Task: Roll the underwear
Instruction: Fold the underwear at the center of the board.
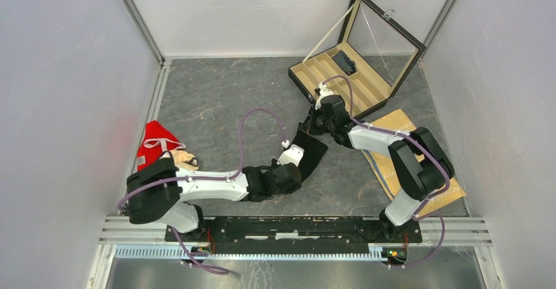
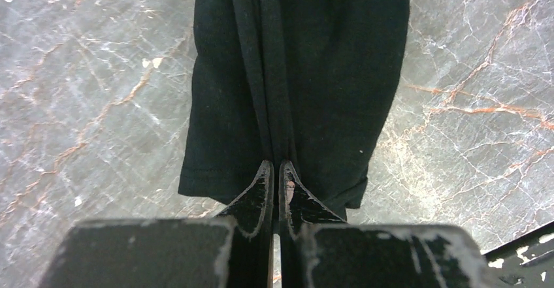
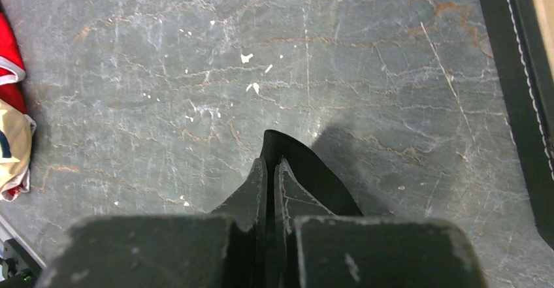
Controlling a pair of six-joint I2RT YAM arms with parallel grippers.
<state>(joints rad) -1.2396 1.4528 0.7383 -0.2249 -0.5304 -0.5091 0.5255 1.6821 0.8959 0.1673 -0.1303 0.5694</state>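
Observation:
Black underwear [image 1: 313, 150] lies stretched at the middle of the table, held between both grippers. My left gripper [image 1: 290, 151] is shut on its near end. In the left wrist view the fingertips pinch a raised fold of the black underwear [image 2: 313, 72] at its hem, where my left gripper [image 2: 276, 168] meets it. My right gripper [image 1: 319, 120] is shut on the far end. In the right wrist view a corner of the black underwear [image 3: 307, 170] sticks out past my right gripper [image 3: 270, 162]. A dark striped underwear [image 1: 343, 61], rolled, sits in a slot of the box.
An open black box [image 1: 328, 76] with tan compartments and a raised glass lid stands at the back right; its edge [image 3: 516, 72] is close to my right gripper. A tan cloth [image 1: 410, 122] lies under the right arm. A red and cream garment [image 1: 157, 143] lies at the left.

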